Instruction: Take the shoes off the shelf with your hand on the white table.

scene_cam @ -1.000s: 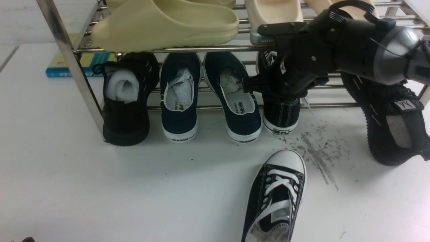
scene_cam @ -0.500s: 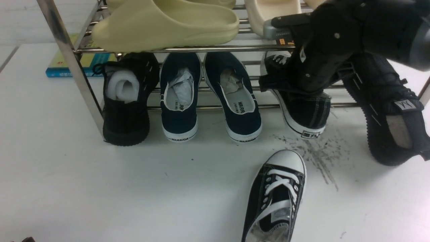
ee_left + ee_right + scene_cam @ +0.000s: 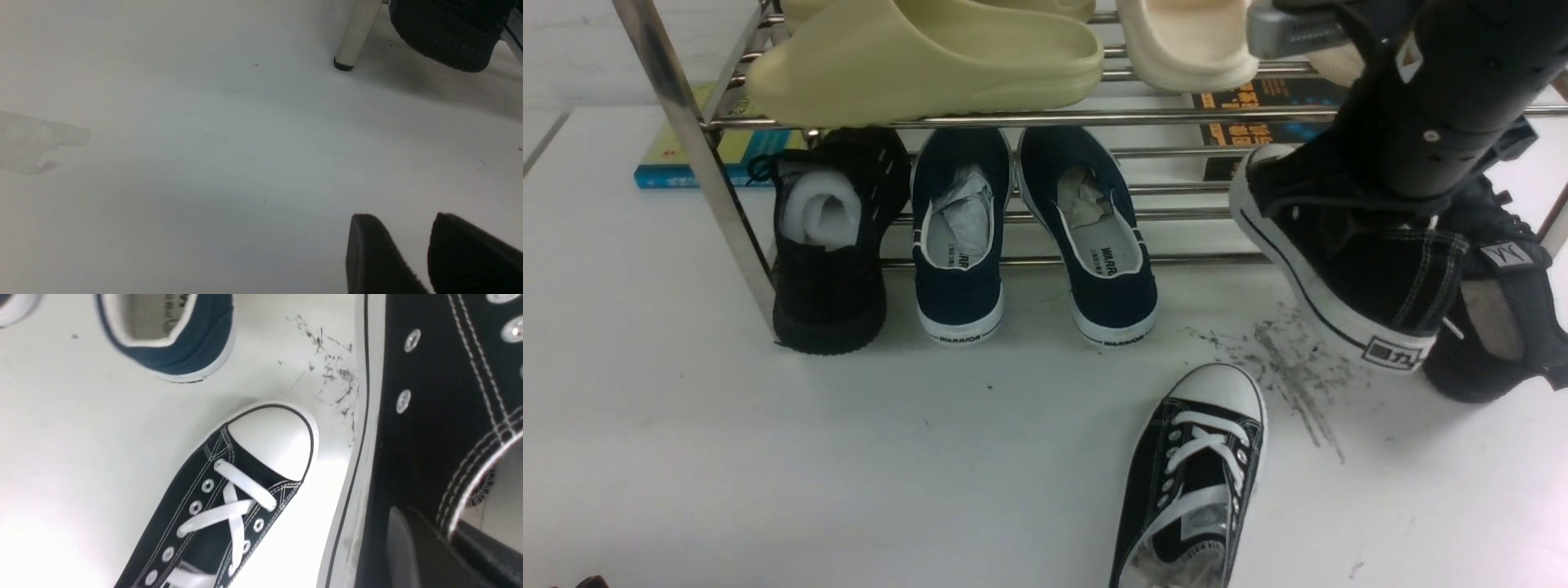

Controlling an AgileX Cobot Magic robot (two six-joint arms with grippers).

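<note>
Front view: right end effector [image 3: 1384,200] grips one black canvas sneaker [image 3: 1372,282], tilted above the white table [image 3: 768,457].

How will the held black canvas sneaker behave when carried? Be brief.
Probably light: the right gripper holds the sneaker by its collar alone. The canvas collar likely flexes in the pinch, while the rubber sole keeps its shape. Held near the heel and tilted, it may swing.
</note>
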